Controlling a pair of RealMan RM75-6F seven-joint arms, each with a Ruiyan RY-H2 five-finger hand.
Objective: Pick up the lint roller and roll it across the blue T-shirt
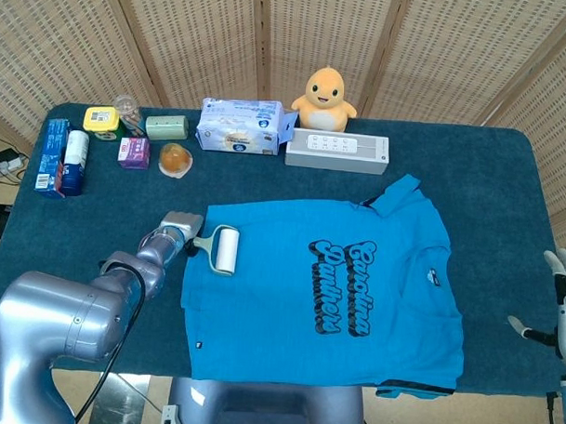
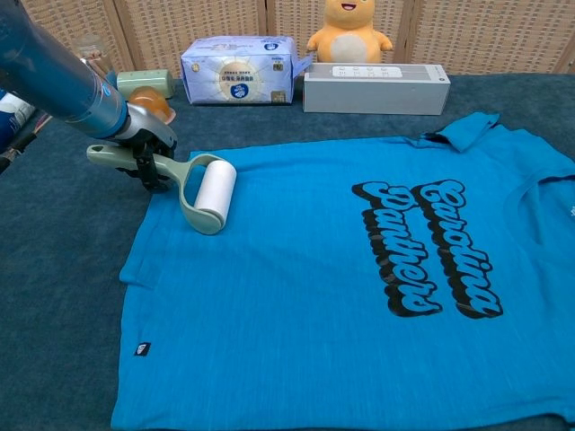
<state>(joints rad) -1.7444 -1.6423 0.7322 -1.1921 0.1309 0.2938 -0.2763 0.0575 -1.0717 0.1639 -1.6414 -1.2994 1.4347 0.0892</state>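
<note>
The blue T-shirt (image 1: 331, 288) (image 2: 359, 278) lies flat on the dark blue table, printed side up. A lint roller (image 1: 222, 250) (image 2: 208, 190) with a white drum and pale green handle rests on the shirt's left edge, near the back corner. My left hand (image 1: 173, 236) (image 2: 144, 151) grips the roller's handle, just off the cloth to the left. My right hand (image 1: 561, 296) shows at the right edge of the head view, beside the table, fingers spread and holding nothing.
Along the table's back stand a tissue pack (image 1: 239, 127), a yellow plush duck (image 1: 324, 97), a grey-white power strip box, a green box (image 1: 166, 127), a purple carton (image 1: 133, 152), an orange fruit (image 1: 175, 159) and blue packages (image 1: 60, 156).
</note>
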